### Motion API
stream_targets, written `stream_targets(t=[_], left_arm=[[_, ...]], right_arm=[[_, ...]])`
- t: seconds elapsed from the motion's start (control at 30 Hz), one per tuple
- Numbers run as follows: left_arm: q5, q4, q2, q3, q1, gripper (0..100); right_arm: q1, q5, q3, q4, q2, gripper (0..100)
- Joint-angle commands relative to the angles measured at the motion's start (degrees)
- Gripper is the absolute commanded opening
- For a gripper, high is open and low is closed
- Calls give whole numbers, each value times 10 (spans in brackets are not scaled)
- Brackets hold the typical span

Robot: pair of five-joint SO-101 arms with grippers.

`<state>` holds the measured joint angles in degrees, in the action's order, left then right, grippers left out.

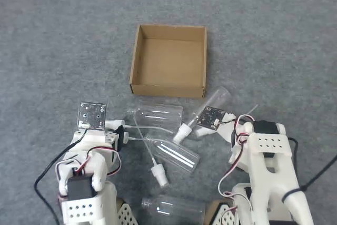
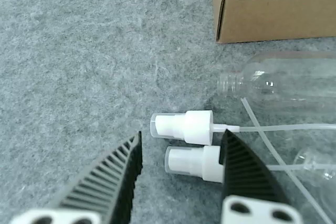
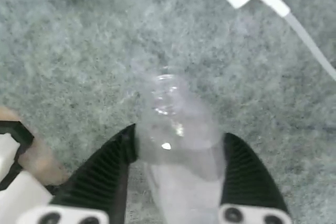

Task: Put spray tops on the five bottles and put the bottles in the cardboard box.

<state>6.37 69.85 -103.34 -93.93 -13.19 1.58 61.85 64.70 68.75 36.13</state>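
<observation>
On the grey surface (image 1: 52, 51), high view: cardboard box (image 1: 167, 91) sits behind the uncapped bottles (image 1: 158, 117) lying in front of it.
Left wrist view: left end effector (image 2: 182, 137) partly open, pitched down over two white spray tops (image 2: 185, 127) lying side by side.
Risk, left: closing may catch both tops or drag their crossing dip tubes (image 2: 283, 127).
Right wrist view: right end effector (image 3: 179, 135) clamped on a clear bottle (image 3: 176, 114), neck open.
Risk, right: smooth plastic may twist in the grip.
</observation>
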Motion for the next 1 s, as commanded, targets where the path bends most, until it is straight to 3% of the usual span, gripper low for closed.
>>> stream_targets(t=[0.0, 0.13, 0.73, 0.97], left_arm=[[-1, -19, -11, 7, -4, 225], [-1, -19, -11, 7, -4, 225], [-1, -19, -11, 7, -4, 225], [-1, -30, -11, 1, -4, 225]], right_arm=[[-6, 3, -8, 2, 22, 63], [-5, -2, -9, 6, 22, 63], [-4, -230, -127, 9, 22, 59], [-4, -306, -262, 127, 22, 59]])
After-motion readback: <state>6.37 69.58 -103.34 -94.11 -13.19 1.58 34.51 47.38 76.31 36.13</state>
